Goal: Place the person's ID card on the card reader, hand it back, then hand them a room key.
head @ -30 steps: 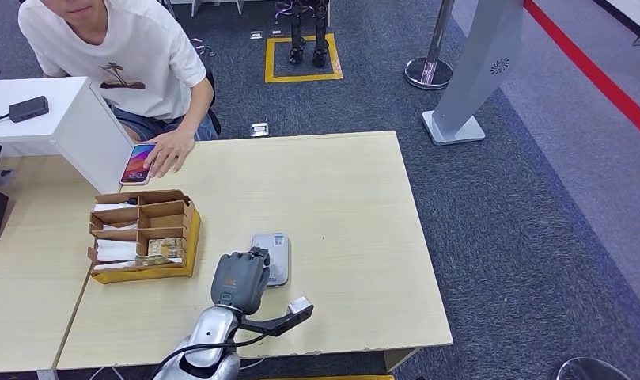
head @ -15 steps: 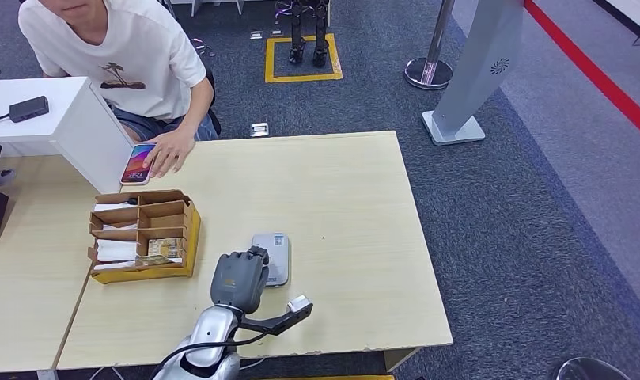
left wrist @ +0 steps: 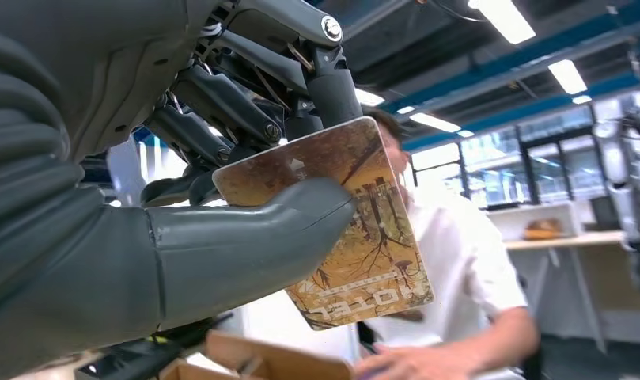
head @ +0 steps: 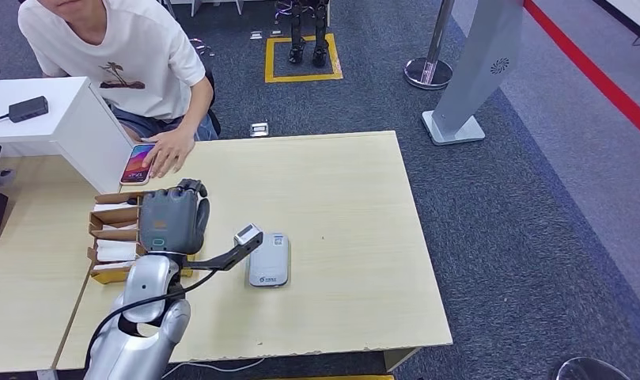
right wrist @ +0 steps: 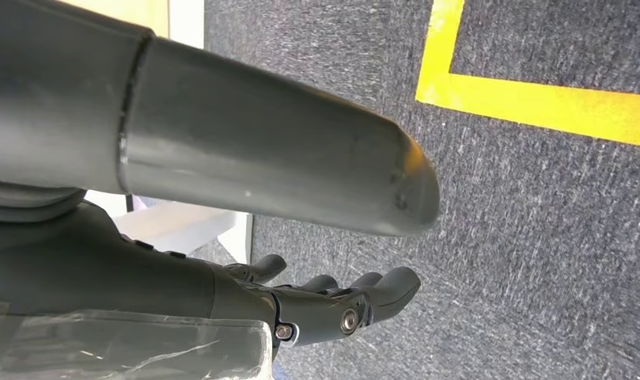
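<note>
The left hand [head: 172, 221] has risen from beside the card reader [head: 269, 258] on the counter [head: 340, 206] to above the cardboard box [head: 111, 229] — thumb and fingers pinching the room key [left wrist: 356, 229], long axis roughly upright. The right hand [right wrist: 332, 305] hangs open.

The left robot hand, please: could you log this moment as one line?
left robot hand: holds room key above cardboard organizer | right robot hand: empty, over carpet | card reader: bare | person: seated opposite
</note>
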Robot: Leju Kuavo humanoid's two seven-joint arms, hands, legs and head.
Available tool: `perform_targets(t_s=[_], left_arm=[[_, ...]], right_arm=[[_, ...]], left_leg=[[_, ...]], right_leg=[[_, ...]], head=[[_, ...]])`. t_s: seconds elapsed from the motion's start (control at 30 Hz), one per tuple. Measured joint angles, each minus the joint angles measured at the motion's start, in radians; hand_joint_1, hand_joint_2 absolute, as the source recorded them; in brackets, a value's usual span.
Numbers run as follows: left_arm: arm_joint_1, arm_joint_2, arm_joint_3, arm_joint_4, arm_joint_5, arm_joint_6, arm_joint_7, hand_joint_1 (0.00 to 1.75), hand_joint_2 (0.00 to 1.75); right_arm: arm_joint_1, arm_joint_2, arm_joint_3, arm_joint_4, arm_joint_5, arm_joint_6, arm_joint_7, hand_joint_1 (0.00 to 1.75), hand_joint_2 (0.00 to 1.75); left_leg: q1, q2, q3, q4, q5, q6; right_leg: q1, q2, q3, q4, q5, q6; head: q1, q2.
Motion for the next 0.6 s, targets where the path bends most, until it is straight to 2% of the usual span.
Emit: perform_targets(t_s=[0.27, 0.43, 0.6], left_arm=[[-0.07, 0.092, 0.068, 0.009, 0.0, -0.01, 0.061, 1.75, 1.75], [-0.126, 0.162, 0.118, 0.084, 0.0, 0.004, 0.096, 1.75, 1.75], [-0.159, 0.21, 0.136, 0.145, 0.0, 0.004, 0.133, 1.75, 1.75]], right_arm=[[-0.001, 0.0, 0.018, 0.0, 0.0, 0.01, 0.008, 0.0, 0.0], [-0.003, 0.0, 0.034, 0.001, 0.0, 0.022, 0.015, 0.0, 0.0], [-0.006, 0.0, 0.043, 0.002, 0.0, 0.023, 0.016, 0.0, 0.0]], left_leg=[[0.0, 0.0, 0.0, 0.0, 0.0, 0.0], [0.0, 0.0, 0.0, 0.0, 0.0, 0.0], [0.0, 0.0, 0.0, 0.0, 0.001, 0.0]], right_leg=[[0.0, 0.0, 0.0, 0.0, 0.0, 0.0], [0.0, 0.001, 0.0, 0.0, 0.0, 0.0], [0.0, 0.001, 0.0, 0.0, 0.0, 0.0]], head=[[0.0, 0.0], [0.0, 0.0], [0.0, 0.0]])
